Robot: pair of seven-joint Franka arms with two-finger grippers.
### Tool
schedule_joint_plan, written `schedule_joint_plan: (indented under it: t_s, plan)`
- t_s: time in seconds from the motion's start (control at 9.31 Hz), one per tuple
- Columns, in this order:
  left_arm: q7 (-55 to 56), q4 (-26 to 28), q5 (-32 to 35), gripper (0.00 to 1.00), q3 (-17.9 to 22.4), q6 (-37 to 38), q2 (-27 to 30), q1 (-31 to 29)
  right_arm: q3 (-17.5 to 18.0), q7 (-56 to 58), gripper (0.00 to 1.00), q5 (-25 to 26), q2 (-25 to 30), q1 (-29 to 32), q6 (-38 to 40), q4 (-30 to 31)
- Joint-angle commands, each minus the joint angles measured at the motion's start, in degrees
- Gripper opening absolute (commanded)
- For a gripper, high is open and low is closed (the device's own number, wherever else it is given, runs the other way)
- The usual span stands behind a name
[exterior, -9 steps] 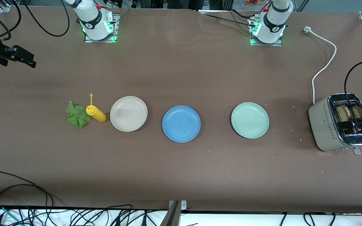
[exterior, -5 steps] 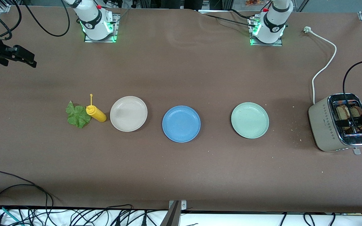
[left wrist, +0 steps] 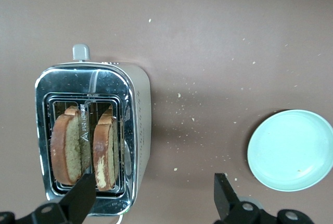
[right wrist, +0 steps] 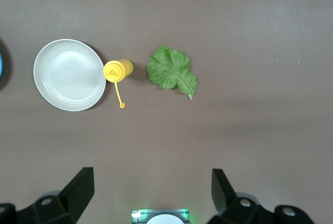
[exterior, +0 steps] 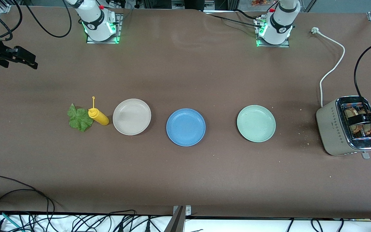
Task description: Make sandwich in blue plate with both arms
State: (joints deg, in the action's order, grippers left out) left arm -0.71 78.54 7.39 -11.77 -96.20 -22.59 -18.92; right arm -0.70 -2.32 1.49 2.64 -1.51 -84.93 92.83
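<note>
The blue plate (exterior: 185,127) lies bare mid-worktop (exterior: 185,80), between a beige-white plate (exterior: 131,116) toward the right arm's end and a pale green plate (exterior: 256,123) toward the left arm's end. Two bread slices (left wrist: 83,148) stand upright in the slots of a toaster (exterior: 333,127) at the left arm's end. The lettuce leaf (exterior: 79,118) lies near a yellow squeeze bottle (exterior: 99,116), just beside the beige-white plate. The left gripper (left wrist: 153,195) hangs over the toaster, jaws wide and holding nothing. The right gripper (right wrist: 151,190) hovers at the right arm's end of the worktop, jaws wide, empty.
</note>
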Motion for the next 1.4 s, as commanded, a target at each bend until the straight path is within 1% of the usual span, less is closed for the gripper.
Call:
schedule_joint_plan:
  t_s: [0.0, 0.43, 1.29]
  plan:
    - [-1.05, 1.44, -2.29, 1.00, 0.00, 1.27, 3.78, -0.77, 0.26, 0.56, 1.00, 0.10, 0.17, 0.19, 1.08, -0.90]
    - [-1.14, 2.40, -2.64, 1.00, -0.09, 1.27, 4.92, -0.77, 1.23, -0.23, 1.00, 0.01, 0.26, -0.16, 1.08, -1.07]
    - [-1.14, 3.81, -2.64, 1.00, -0.09, 1.27, 5.80, -0.77, 1.23, -0.23, 1.00, 0.01, 0.35, -0.08, 1.34, -1.07]
